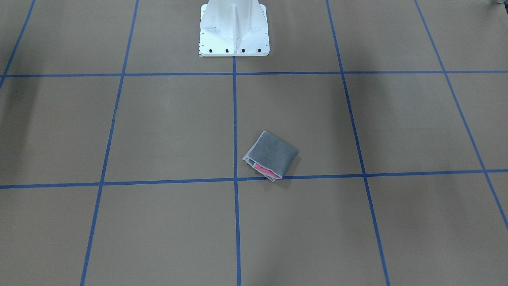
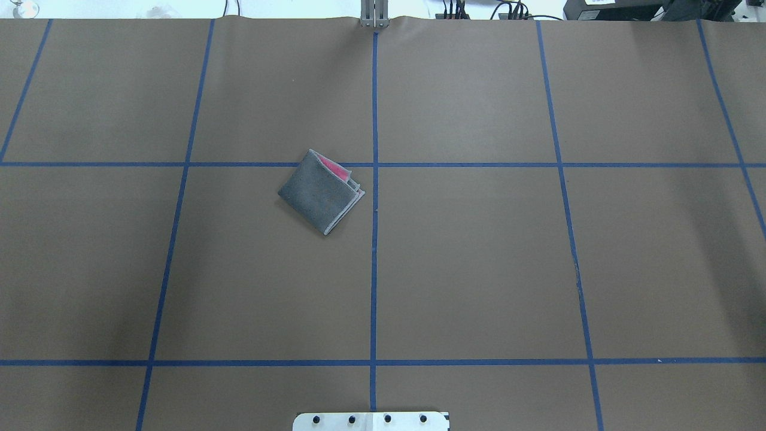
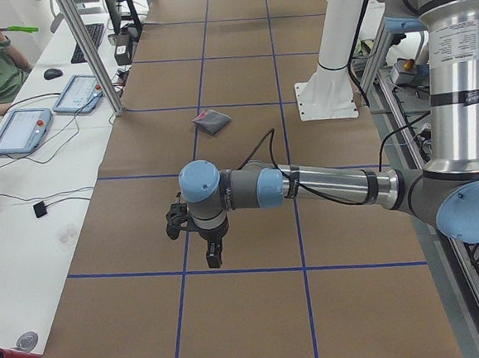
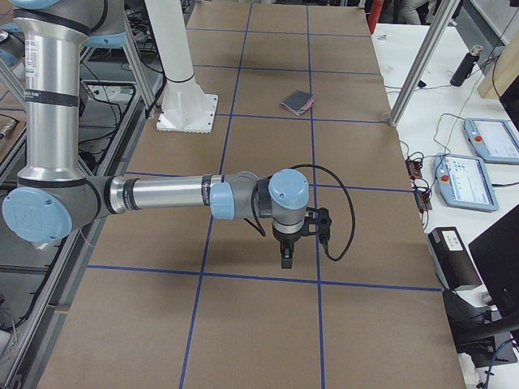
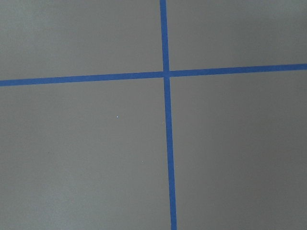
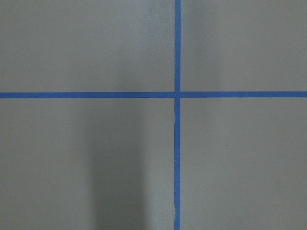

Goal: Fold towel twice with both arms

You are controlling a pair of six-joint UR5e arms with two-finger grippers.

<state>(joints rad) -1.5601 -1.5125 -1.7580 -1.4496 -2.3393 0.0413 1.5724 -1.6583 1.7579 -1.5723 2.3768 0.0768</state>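
The towel [image 2: 321, 191] lies folded into a small square on the brown table, dark grey face out, with pink showing at one open edge; it also shows in the front-facing view [image 1: 270, 155]. It sits left of the centre tape line in the overhead view. My left gripper [image 3: 214, 252] shows only in the exterior left view, pointing down over the table's left end, far from the towel [image 3: 212, 121]. My right gripper [image 4: 286, 258] shows only in the exterior right view, far from the towel [image 4: 298, 102]. I cannot tell whether either is open or shut. Both wrist views show only table and tape.
Blue tape lines [image 2: 374, 239] divide the brown table into squares. The white pedestal base [image 1: 234, 31] stands at the robot's side. Operators' desks with tablets [image 3: 21, 130] and metal frame posts [image 4: 413, 73] line the far edge.
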